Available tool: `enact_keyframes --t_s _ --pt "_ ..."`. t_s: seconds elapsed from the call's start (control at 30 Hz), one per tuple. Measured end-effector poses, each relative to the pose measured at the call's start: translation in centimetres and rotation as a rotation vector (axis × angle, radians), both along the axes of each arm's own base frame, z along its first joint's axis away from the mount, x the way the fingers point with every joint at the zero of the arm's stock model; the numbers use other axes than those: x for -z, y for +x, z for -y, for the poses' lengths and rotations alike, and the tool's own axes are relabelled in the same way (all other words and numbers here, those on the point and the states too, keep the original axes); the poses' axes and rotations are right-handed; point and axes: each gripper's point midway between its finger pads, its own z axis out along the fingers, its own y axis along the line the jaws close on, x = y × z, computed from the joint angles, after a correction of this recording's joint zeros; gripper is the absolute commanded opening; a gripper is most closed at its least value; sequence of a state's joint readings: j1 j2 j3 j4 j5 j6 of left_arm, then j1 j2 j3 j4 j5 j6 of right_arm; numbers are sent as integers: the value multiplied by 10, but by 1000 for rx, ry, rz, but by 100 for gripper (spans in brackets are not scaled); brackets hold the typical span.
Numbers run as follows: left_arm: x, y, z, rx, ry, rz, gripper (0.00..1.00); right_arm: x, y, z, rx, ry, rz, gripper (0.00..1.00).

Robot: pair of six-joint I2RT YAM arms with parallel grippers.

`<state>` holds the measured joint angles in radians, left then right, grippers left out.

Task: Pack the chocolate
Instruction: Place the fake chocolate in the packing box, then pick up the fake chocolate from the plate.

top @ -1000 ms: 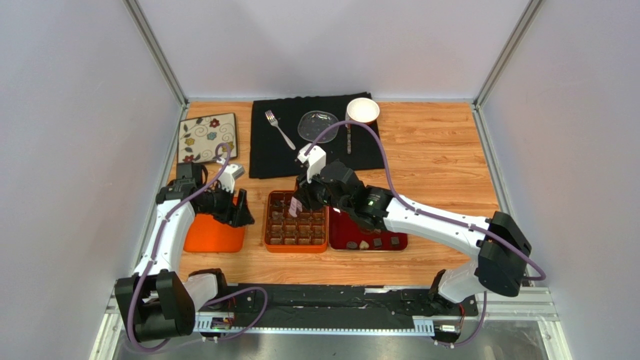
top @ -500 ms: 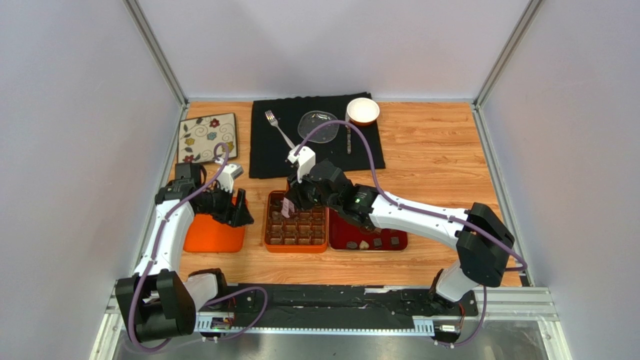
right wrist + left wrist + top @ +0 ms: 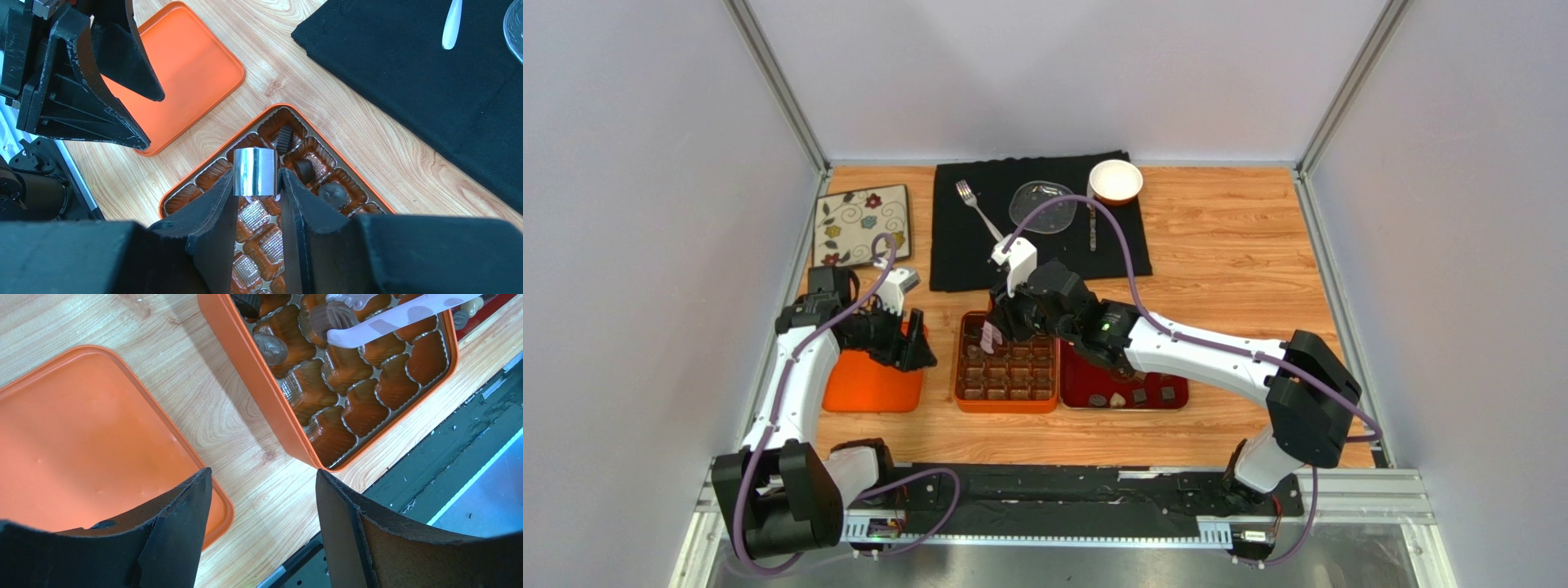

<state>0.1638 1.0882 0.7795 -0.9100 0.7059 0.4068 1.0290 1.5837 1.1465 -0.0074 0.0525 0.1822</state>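
My right gripper (image 3: 255, 181) has slid left in the last second. It now hangs over the far left corner of the orange box (image 3: 957, 368), squeezing small lilac tongs that hold a dark chocolate (image 3: 253, 170), so I think this piece goes down next, beside the dark chocolates (image 3: 304, 168) already there. The shiny piece is the curved metal end of the tongs, which point down from the fingers. My left gripper (image 3: 263, 478) is spread wide and empty by the orange lid (image 3: 80, 435).
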Motion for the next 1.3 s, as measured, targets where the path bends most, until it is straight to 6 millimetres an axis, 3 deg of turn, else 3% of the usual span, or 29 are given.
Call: enact_keyframes --t_s 0.3,0.67,0.83,0.93,1.1,1.3 --pt "0 -1 0 1 0 -4 71 0 1 1 7 -2 4 34" --pt "1 -3 -1 1 0 -9 71 -12 4 11 38 5 35 23" --pt "1 -2 -1 -2 0 -9 71 -32 -3 45 96 26 71 23" --pt "1 -3 -1 -1 0 -10 71 -37 -9 79 164 25 76 23" --pt "0 -3 -1 -1 -4 -9 71 -20 -23 144 310 -5 47 24" --pt "-1 -3 1 3 -15 -10 71 -2 -33 203 488 -51 4 26"
